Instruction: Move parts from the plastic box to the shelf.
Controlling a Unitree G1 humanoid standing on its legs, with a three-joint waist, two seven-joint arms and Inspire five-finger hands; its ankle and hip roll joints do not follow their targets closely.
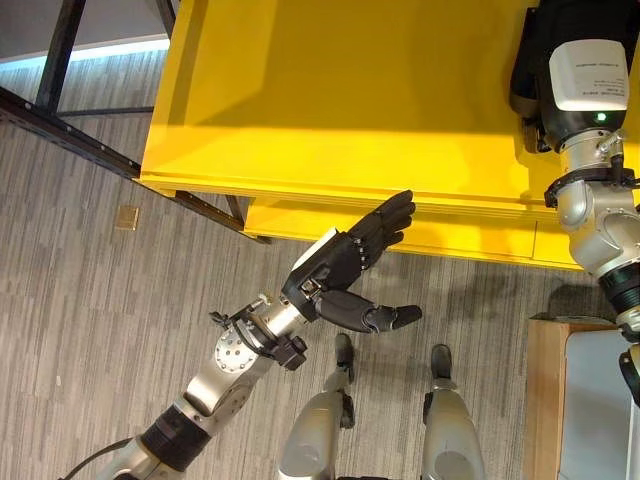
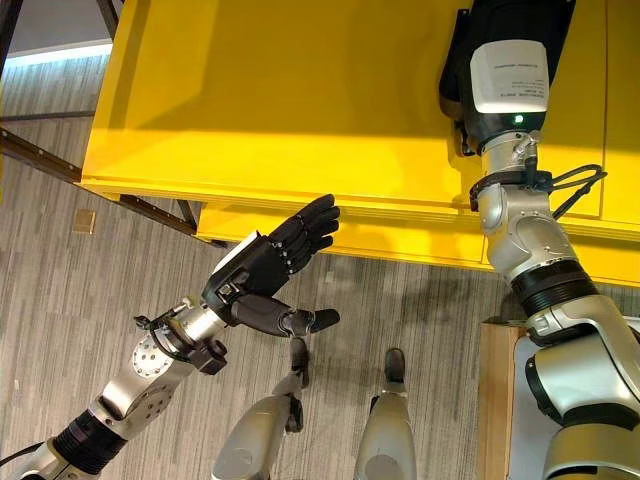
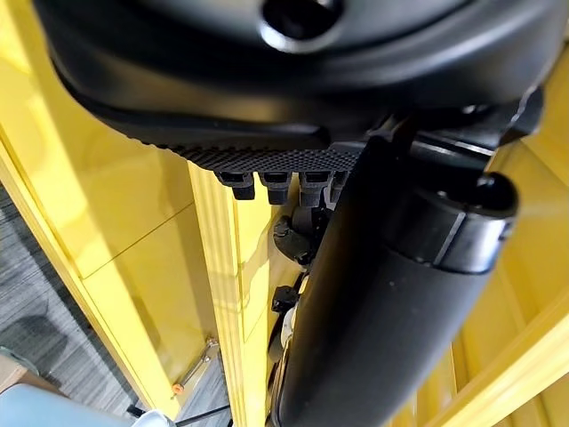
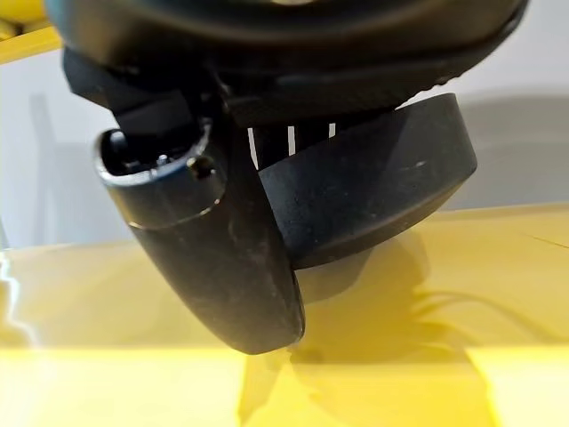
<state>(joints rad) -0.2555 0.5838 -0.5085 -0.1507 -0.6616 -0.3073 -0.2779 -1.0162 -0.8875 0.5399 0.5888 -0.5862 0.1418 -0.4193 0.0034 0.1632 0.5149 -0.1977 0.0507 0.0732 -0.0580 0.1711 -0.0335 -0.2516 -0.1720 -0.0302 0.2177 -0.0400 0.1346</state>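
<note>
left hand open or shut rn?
Open: left hand has straight fingers, thumb apart, holding nothing, in front of the yellow shelf.

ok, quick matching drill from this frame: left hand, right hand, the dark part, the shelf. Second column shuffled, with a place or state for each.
Things:
1. left hand
2. right hand
3. dark part
4. yellow shelf

States or places:
A. curled round a dark part, above the shelf top
B. fingers straight, holding nothing, in front of the shelf's front edge
C. held between thumb and fingers
D. bare yellow top, standing on the grey floor

Pairs: 1-B, 2-A, 3-C, 4-D
</note>
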